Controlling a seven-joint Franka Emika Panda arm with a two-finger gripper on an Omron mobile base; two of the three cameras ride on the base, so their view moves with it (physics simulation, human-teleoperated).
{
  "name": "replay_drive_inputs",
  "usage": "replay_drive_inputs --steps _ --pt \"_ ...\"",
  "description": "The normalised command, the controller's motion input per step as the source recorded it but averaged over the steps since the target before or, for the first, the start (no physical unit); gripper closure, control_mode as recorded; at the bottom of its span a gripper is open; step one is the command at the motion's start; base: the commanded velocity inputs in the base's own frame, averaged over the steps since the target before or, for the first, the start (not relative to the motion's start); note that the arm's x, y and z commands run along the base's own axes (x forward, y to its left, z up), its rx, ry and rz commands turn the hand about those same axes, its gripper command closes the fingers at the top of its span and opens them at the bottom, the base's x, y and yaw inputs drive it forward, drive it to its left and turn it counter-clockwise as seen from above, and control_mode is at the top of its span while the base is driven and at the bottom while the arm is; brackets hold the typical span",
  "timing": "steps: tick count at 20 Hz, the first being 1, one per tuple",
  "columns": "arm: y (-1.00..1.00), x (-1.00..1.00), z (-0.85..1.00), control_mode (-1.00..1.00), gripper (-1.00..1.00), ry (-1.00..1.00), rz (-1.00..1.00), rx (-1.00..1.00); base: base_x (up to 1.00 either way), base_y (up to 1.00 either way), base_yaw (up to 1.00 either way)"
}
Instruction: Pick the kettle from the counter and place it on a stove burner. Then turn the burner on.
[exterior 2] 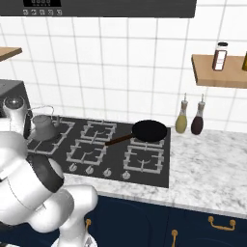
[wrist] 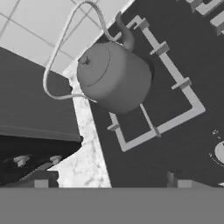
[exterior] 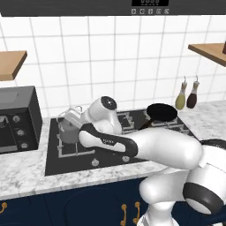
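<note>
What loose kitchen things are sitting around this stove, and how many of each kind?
Kettles: 1, the kettle on the stove's left grate.
Frying pans: 1, the black frying pan on the stove.
Bottles on the counter: 2, the green bottle and the dark bottle.
Jars on the shelf: 2, one of them partly out of view.
Total: 6.

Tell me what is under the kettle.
The kettle sits on a square light grey grate at the stove's left side. Its body covers the burner cap beneath, so that cannot be seen. The end effector is apart from it.
</note>
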Motion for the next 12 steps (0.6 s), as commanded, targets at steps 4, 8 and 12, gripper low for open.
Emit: replay_drive_inputs --steps 4,8,12 --pt "-0.90 0.02 -0.58 -1.00 -1.00 0.38 0.30 -0.54 0.00 0.00 0.00" --pt "-0.07 0.10 -0.71 -1.00 -1.00 0.31 0.40 -0.17 0.00 0.00 0.00" --pt "0.00 -0.09 -0.97 -1.00 -1.00 0.33 0.21 -0.08 0.00 0.00 0.00"
